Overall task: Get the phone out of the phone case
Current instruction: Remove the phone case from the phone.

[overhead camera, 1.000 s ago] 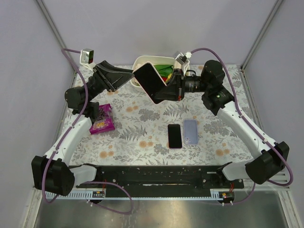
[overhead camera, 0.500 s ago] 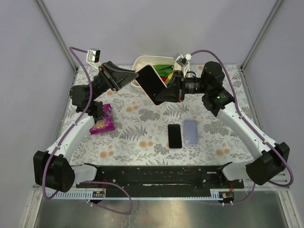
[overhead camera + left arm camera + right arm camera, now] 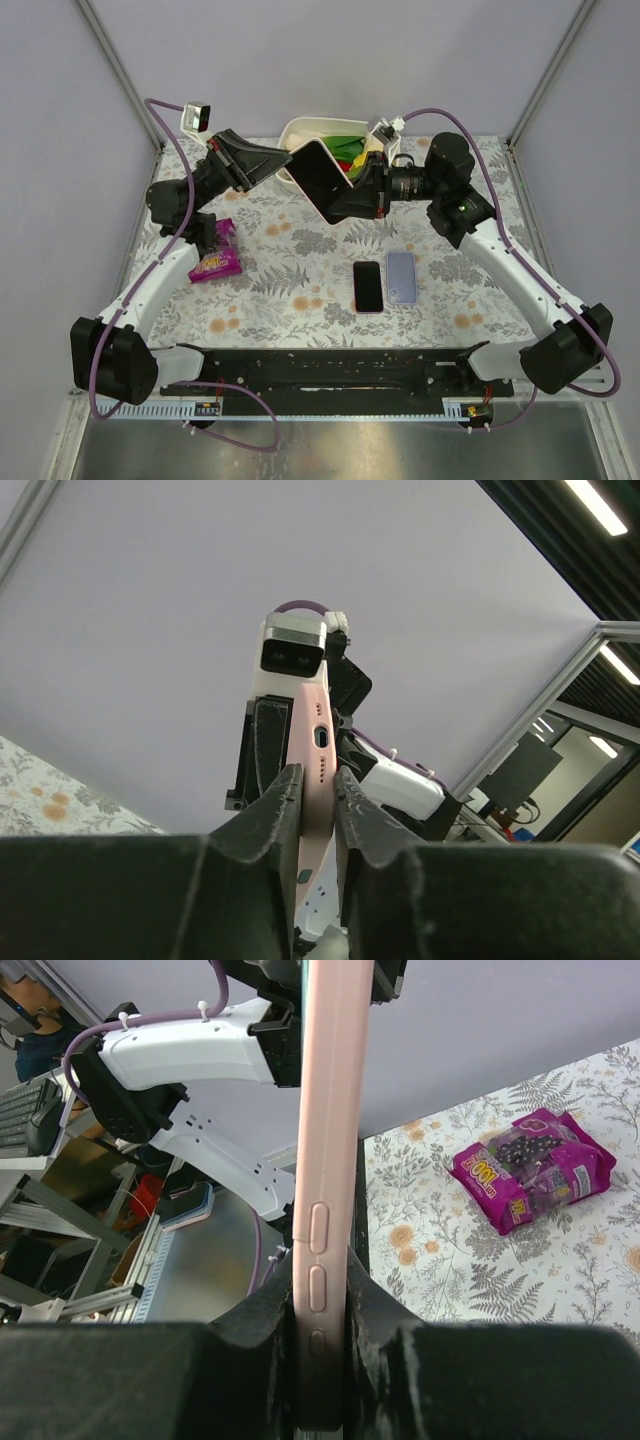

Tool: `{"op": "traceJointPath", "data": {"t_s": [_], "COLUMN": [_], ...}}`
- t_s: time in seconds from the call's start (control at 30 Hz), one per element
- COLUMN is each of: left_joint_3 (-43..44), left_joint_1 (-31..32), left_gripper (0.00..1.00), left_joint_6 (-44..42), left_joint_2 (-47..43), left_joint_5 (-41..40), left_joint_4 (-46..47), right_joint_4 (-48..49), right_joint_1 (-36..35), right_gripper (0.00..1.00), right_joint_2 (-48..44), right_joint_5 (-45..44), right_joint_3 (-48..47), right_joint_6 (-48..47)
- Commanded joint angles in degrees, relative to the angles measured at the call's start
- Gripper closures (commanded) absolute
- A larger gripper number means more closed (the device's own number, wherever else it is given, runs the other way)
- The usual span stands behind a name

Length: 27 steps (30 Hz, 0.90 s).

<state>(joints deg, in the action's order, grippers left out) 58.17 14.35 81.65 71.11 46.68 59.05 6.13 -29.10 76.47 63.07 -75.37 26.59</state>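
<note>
The left tool (image 3: 312, 782) is closing in: its jaws are narrowing from the wider gap of a second ago and are now pinching the charging-port end of the slim rectangular phone in its glossy pink case (image 3: 318, 178). The right tool (image 3: 322, 1278) is staying clamped on the opposite edge, side buttons just beyond its fingers. The cased phone is hanging between the two tools, well above the floral tabletop (image 3: 300, 260). With both sides gripped, the peeling-apart is looking ready to start.
</note>
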Motion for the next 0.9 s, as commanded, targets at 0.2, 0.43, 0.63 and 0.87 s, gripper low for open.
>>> {"op": "traceJointPath", "data": {"t_s": [0.2,0.43,0.63,0.87], "left_joint_3": [1.77,-4.90,-6.58,-7.11], "left_joint_1": [0.15,0.77,0.86,1.65], "left_gripper": [1.00,1.00,1.00,1.00], "left_joint_6": [8.08,12.39,15.55,19.86], "left_joint_2": [0.17,-1.94,-0.10,1.57], "left_joint_5": [-2.03,-5.54,-5.81,-5.11], "left_joint_4": [8.80,3.19,2.73,3.80], "right_joint_4": [-0.24,-11.84,-18.33,-31.07], "right_joint_1": [0.10,-1.74,-2.97,-5.52], "right_gripper": [1.00,1.00,1.00,1.00], "right_joint_2": [-4.22,-4.75,-4.75,-4.48], "right_joint_5": [1.62,0.13,0.91,0.83], "right_joint_3": [1.89,-0.21,-3.37,-8.99], "right_joint_6": [-9.70,-22.01,-28.85,-40.47]}}
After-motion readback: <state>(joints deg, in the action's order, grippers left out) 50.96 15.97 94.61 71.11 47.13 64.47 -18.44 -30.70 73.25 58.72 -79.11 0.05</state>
